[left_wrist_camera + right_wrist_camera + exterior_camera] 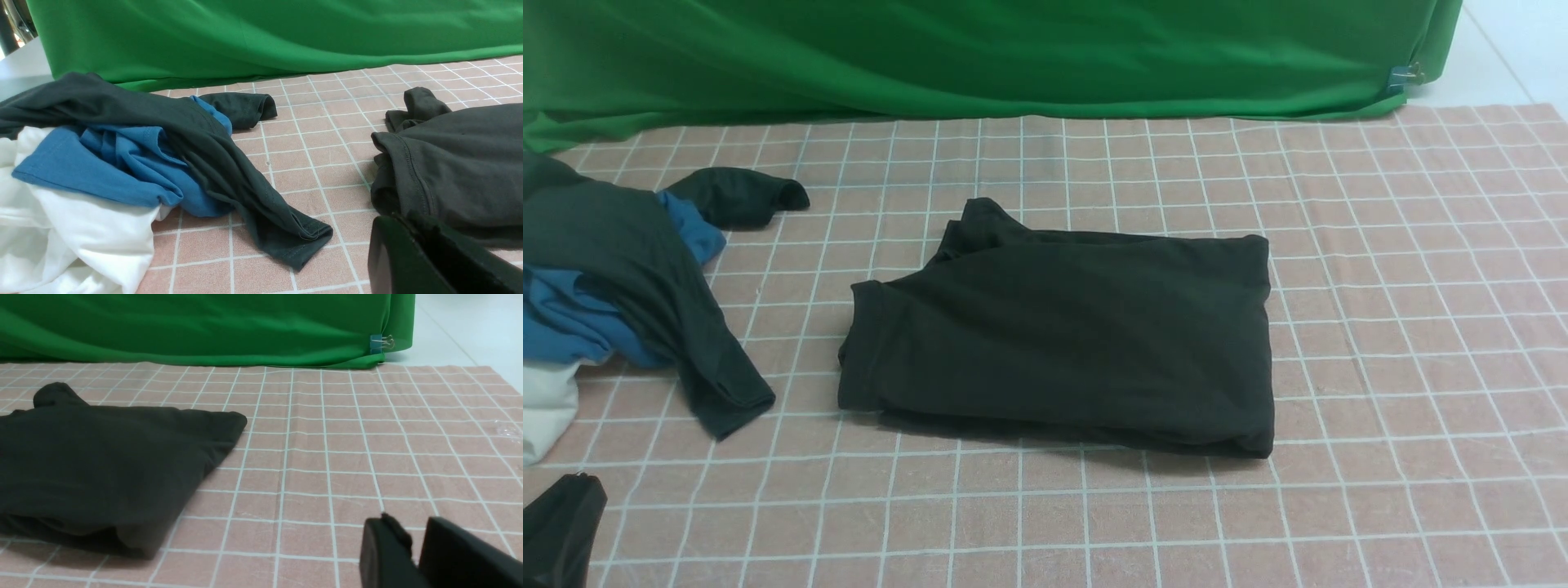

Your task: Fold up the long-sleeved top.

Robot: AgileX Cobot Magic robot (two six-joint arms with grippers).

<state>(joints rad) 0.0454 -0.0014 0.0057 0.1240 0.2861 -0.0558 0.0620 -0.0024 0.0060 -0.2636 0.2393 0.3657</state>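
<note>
At cloth centre: long-sleeved top point(1062, 335) folded — white garment point(69, 237) clear only from left wrist; left gripper point(425, 253) clenched, right gripper point(414, 551) slightly parted, empty.

The left hand point(425, 261) appears in the left wrist view as matte black, smooth-faced fingers point(392, 261) with rounded corners and straight, blocky edges; its dark tip also shows at the lower left corner of the front view point(560, 531). The right hand point(416, 551), seen in the right wrist view, consists of two matte black, flat-sided fingers point(382, 551) with softly rounded upper corners. No cables, screws or markings are discernible on either.
</note>
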